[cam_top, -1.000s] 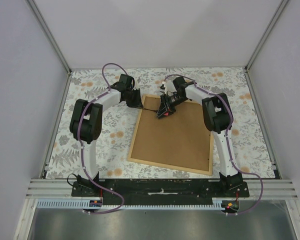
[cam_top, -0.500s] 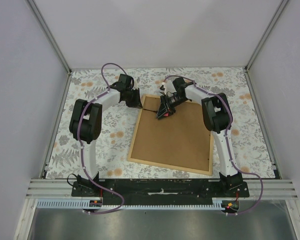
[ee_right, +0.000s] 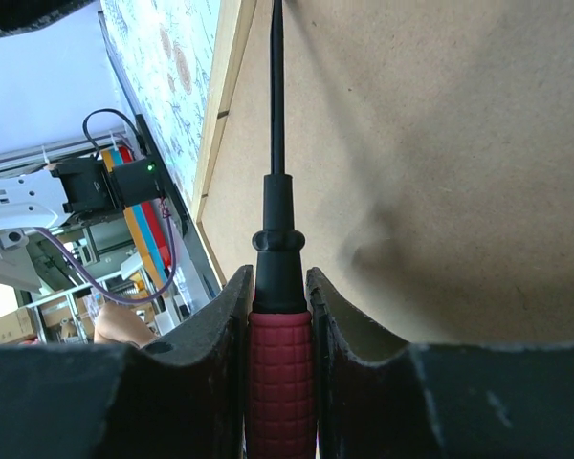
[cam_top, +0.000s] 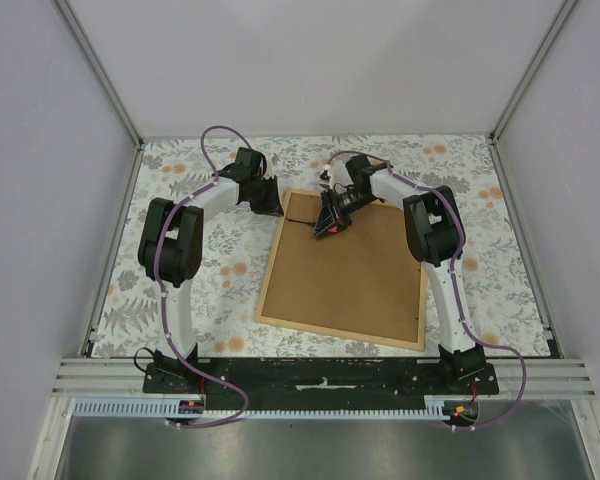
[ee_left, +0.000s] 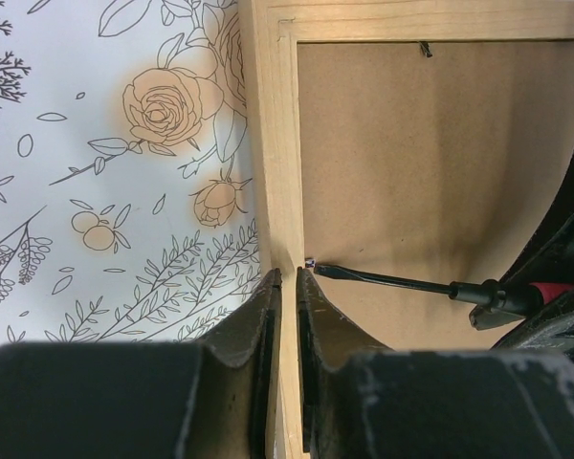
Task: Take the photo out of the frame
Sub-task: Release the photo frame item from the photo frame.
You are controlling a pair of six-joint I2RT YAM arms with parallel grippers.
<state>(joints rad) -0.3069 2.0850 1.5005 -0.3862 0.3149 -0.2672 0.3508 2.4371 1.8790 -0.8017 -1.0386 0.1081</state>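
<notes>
The floral worktop (cam_top: 173, 168) carries the frame (ee_left: 273, 143), which lies face down at the centre, its brown backing board (cam_top: 350, 270) uppermost. The photo is not visible; I judge it sits under that board, inside the frame, so the task looks barely begun.

The biggest risk is the whole frame sliding or pivoting on the smooth cloth when the tool pushes sideways, since only one corner region is steadied. The left end effector (ee_left: 287, 277) sits on the left wooden strip with its fingers almost pressed together, only a thin slit between them. I cannot tell whether they pinch anything or merely bear down. If that hold is light, the frame may skate away from the tool.

Next is the board: a tip that slips off its target could gouge the soft brown surface or dig under its edge, and creasing the hidden photo is possible if the tip goes too deep.

The right end effector (ee_right: 279, 277) is clamped on the red ribbed handle of a screwdriver (ee_right: 279, 373), whose dark shaft lies low across the board. A round handle may twist in a two-finger grip under load.

Smallest is the small metal tab (ee_left: 310, 262) at the strip's inner edge, with the tip right beside it. It could bend badly or spring back.

No brand, label or legible writing shows anywhere.
</notes>
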